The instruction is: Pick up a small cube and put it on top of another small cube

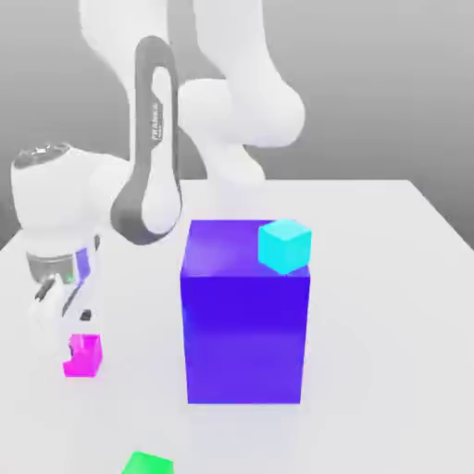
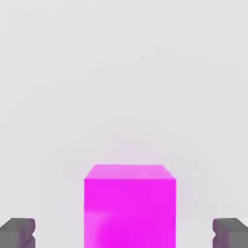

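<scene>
The small cube (image 1: 83, 355) is bright magenta-pink and rests on the white table near the exterior view's left. My gripper (image 1: 63, 310) hangs just above and slightly behind it, open, with nothing between its fingers. In the hand view the small cube (image 2: 130, 206) stands between the two grey fingertips (image 2: 18, 231), which are spread wide on either side and clear of its faces. A small cyan cube (image 1: 284, 245) sits on the top near corner of the big blue-violet block (image 1: 245, 324).
The big blue-violet block stands mid-table, to the exterior view's right of my gripper. A small green cube (image 1: 148, 463) lies at the front edge of the exterior view. The white table (image 1: 389, 324) stretches bare to the right of the block.
</scene>
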Robot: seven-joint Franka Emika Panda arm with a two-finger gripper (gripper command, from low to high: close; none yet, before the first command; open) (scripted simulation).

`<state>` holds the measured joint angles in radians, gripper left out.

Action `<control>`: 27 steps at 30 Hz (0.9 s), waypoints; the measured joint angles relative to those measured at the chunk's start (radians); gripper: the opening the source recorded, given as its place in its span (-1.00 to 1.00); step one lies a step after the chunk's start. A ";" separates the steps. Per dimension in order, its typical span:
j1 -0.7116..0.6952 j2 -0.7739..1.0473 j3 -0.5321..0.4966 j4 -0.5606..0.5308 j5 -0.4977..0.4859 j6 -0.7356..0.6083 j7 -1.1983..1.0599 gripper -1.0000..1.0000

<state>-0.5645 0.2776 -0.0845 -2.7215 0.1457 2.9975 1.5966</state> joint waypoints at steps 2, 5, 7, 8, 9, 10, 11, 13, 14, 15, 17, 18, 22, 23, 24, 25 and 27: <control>-0.017 0.030 0.019 0.006 0.008 0.025 -0.007 -1.00; -0.017 0.030 0.019 0.006 0.007 0.026 -0.006 -1.00; -0.025 0.045 0.028 0.009 0.011 0.039 -0.009 -1.00; -0.021 0.035 0.023 0.007 0.008 0.030 -0.006 -1.00; -0.012 0.012 0.012 0.002 -0.001 0.011 0.001 -1.00; -0.001 -0.018 -0.003 -0.004 -0.014 -0.013 0.011 -1.00; 0.009 -0.051 -0.017 -0.011 -0.032 -0.039 0.024 -1.00; 0.019 -0.122 -0.036 -0.025 -0.070 -0.095 0.053 -1.00; 0.022 -0.158 -0.043 -0.032 -0.089 -0.124 0.067 -1.00; 0.028 -0.171 -0.036 -0.019 -0.102 -0.150 0.056 -1.00; 0.049 -0.166 -0.005 0.034 -0.119 -0.198 -0.002 -1.00; 0.061 -0.157 0.014 0.067 -0.127 -0.221 -0.039 -1.00; 0.107 -0.107 0.100 0.209 -0.158 -0.314 -0.193 -1.00; 0.121 -0.094 0.121 0.245 -0.165 -0.337 -0.233 -1.00; 0.134 -0.081 0.143 0.281 -0.174 -0.360 -0.272 -1.00; 0.147 -0.067 0.165 0.317 -0.182 -0.383 -0.311 -1.00; 0.174 -0.039 0.207 0.389 -0.199 -0.429 -0.389 -1.00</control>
<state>-0.3901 0.2383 0.1228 -2.3323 -0.0538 2.5688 1.2080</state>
